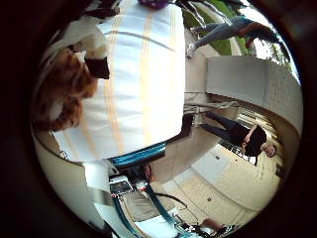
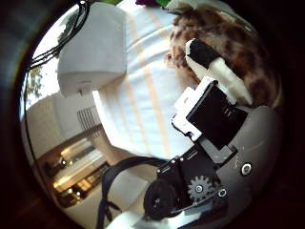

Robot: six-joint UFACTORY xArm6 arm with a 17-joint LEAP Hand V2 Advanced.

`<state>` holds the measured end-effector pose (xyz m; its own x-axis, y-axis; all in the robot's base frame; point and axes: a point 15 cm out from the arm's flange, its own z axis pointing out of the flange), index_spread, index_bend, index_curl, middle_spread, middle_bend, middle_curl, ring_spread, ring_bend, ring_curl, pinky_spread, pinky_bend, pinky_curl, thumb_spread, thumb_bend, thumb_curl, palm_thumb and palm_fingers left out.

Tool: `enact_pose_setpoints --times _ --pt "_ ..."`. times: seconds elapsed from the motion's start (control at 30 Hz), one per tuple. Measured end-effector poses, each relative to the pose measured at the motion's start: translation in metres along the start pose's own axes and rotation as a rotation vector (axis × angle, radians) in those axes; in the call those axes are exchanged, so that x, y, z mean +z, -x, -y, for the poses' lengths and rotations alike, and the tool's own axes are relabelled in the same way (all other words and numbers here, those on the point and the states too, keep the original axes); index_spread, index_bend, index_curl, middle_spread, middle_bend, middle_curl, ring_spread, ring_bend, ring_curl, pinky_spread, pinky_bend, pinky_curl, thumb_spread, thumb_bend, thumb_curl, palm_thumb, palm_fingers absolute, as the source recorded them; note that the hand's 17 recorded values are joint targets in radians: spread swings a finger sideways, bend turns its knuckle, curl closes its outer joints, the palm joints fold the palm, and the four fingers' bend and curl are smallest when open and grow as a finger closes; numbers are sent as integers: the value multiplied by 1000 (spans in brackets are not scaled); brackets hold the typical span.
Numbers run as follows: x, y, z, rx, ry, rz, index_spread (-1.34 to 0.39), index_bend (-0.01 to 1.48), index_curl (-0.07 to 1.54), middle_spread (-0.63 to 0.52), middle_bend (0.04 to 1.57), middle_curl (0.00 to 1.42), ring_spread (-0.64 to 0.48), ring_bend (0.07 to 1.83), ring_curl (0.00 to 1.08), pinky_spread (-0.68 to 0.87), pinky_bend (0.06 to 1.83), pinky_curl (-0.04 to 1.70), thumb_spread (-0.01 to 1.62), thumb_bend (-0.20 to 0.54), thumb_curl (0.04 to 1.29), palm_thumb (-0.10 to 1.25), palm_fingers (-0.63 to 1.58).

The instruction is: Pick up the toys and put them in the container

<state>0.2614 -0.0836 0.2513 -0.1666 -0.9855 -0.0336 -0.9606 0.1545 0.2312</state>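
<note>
A fuzzy, brown-spotted plush toy (image 2: pixel 228 43) is lying near one edge of the tabletop (image 1: pixel 143 84), on its white, orange-striped cloth. One of my fingertips is touching its fur. A purple object (image 1: pixel 153 3) is sitting at the far edge.

Table under white cloth with pale orange stripes (image 1: pixel 143 74), large grey box-shaped block beside it (image 2: pixel 93 45), pale paved floor (image 1: pixel 218 193), daylight, green lawn beyond (image 1: pixel 223 47)
</note>
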Motion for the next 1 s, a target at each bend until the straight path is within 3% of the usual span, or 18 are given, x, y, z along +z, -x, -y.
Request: enact_pose_setpoints --times 0.33,0.57,0.8,1.0 --pt "-135 47 3 -95 -135 89 -845 528 -24 -229 1120 959 -93 1386 753 168 1492 726 1224 -4 550 1008 1003" --pt "-224 123 28 -223 -251 137 -933 577 -23 -232 1128 993 -98 1401 763 156 1499 752 1224 -9 566 1036 983" --pt "-234 221 86 -343 -260 145 -1016 616 -23 -234 1135 1022 -102 1421 772 147 1499 776 1223 -16 580 1034 971" --pt "-206 298 138 -378 -320 161 -1084 645 -23 -235 1137 1043 -103 1433 777 141 1498 797 1222 -17 596 1023 959"
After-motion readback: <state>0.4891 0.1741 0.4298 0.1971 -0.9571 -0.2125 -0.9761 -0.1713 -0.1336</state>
